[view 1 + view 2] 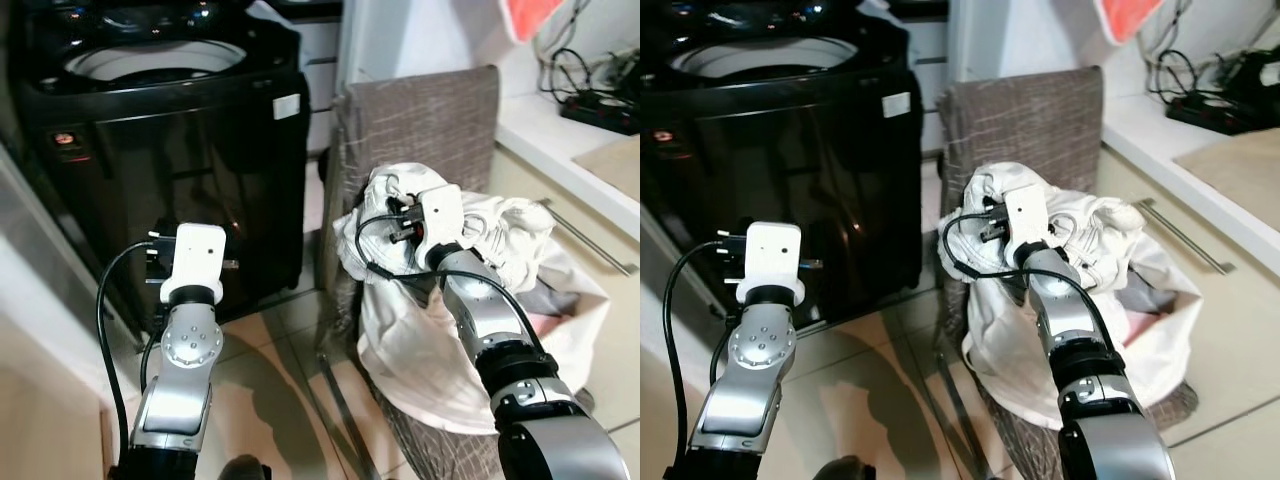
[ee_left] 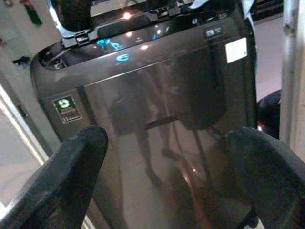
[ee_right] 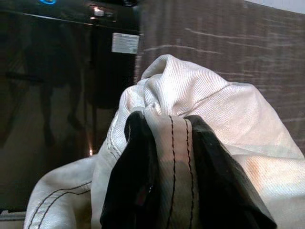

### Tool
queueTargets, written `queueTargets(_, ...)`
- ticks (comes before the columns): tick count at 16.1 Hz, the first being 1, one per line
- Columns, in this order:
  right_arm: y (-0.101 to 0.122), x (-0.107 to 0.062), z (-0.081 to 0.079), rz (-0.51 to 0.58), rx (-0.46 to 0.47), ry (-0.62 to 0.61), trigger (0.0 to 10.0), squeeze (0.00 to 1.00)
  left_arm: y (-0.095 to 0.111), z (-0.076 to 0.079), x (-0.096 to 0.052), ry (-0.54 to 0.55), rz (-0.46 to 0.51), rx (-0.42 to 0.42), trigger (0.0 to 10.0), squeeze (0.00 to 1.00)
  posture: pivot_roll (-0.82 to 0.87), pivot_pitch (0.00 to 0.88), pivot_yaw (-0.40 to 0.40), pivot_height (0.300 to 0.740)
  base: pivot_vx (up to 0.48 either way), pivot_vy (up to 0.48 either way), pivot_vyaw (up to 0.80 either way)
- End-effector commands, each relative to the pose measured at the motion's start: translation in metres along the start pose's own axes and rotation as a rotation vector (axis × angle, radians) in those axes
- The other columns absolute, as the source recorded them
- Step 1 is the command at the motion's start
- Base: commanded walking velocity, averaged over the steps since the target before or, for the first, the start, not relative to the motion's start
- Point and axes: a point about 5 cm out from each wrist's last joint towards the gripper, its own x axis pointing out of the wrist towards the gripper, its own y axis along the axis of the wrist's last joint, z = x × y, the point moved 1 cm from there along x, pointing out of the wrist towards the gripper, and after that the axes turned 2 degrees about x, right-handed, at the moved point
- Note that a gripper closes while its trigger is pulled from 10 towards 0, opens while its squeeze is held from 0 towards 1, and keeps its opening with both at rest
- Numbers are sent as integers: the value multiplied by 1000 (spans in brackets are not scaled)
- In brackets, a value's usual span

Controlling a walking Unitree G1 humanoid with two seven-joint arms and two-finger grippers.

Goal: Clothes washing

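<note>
A black top-loading washing machine (image 1: 170,150) stands at the back left, its lid up and the white drum rim (image 1: 155,58) showing. A white garment (image 1: 480,290) is heaped in a white cloth bag on a grey-brown covered chair (image 1: 420,120) to the right. My right gripper (image 3: 171,157) is shut on a stitched fold of the white garment (image 3: 190,100) at the top of the heap. My left gripper (image 2: 167,171) is open with nothing between its fingers (image 2: 71,176), held low and facing the machine's glossy front panel (image 2: 157,109).
A white counter (image 1: 560,130) with a black power strip and cables (image 1: 600,100) runs along the right. A cabinet front with a metal handle (image 1: 585,235) lies below it. Tiled floor (image 1: 280,340) shows between the machine and the chair. A pale wall edge is at the far left.
</note>
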Motion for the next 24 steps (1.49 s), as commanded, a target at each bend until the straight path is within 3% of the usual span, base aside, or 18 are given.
queueTargets(1,10,5,-2,37,-19,19,0,0,3,4,2,-13,10,-9,10000,0,56,0,-37,740,0,0,413)
queueTargets(7,6,5,2,24,18,-3,0,0,0,5,2,-10,-5,-15,10000,0,56,0,-33,740,0,217,0)
queueTargets(14,3,4,9,6,29,-11,0,0,2,9,2,-27,6,-2,10000,0,51,0,-33,740,0,0,0)
queueTargets(15,-2,3,10,-21,15,-28,10000,0,2,9,3,-29,7,2,10000,0,48,1,-32,740,0,0,0)
queueTargets(18,1,2,11,-16,14,-67,10000,0,1,5,5,-21,3,-6,10000,0,44,6,-33,740,0,0,138)
queueTargets(20,44,8,1,178,-72,-8,10000,0,2,5,6,-19,8,-8,10000,0,40,3,-31,740,0,0,331)
queueTargets(21,79,12,-4,330,-93,-1,10000,0,3,6,7,-20,11,-9,10000,0,37,0,-28,740,0,0,669)
queueTargets(24,129,16,-18,526,-183,49,10000,0,5,7,10,-22,19,-12,10000,0,34,0,-27,740,0,0,558)
